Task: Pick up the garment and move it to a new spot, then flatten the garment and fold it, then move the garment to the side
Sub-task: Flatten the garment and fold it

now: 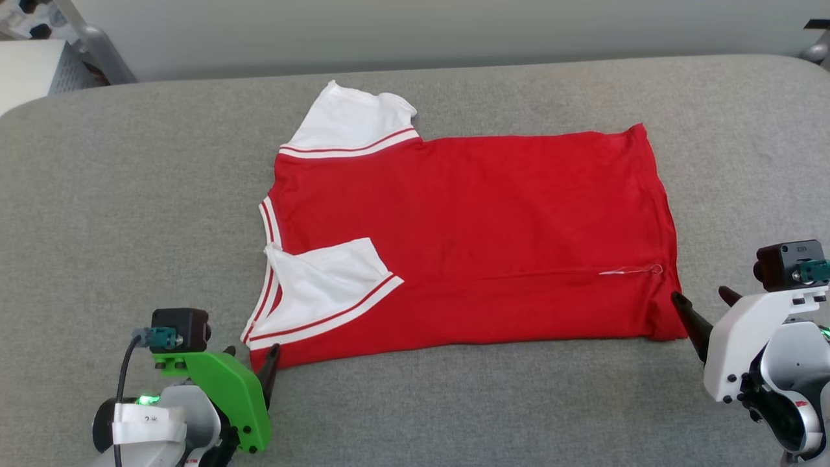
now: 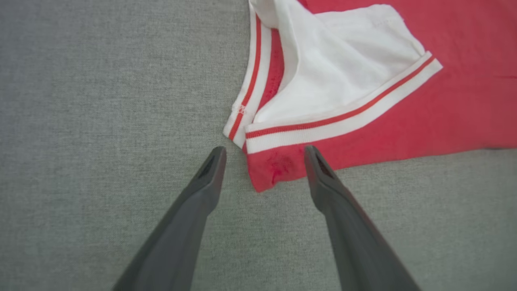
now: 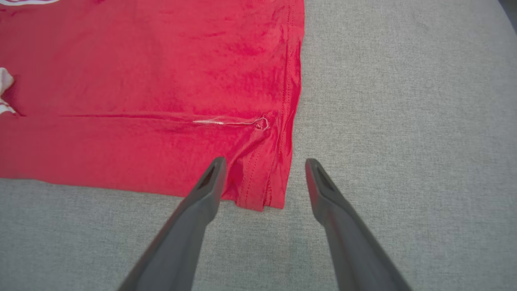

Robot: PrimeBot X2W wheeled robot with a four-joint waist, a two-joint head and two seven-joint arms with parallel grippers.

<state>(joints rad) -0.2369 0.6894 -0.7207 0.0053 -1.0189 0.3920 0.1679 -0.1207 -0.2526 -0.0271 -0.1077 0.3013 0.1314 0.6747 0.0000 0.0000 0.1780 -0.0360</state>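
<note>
Your left claw stands wide open and holds nothing. The garment lies flat just ahead of it on the grey padded surface, its collar-end corner sitting between the fingertips, the folded white sleeve just beyond them. Your right claw is spread wide too, and empty; the hem corner lies between its tips, one finger over red cloth, the other over bare grey. Whether either claw touches the fabric, you cannot tell.

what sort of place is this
Likely a robot test room: a shirt on a wide grey cloth-covered table, a bare wall behind, a metal stand leg at far left.
</note>
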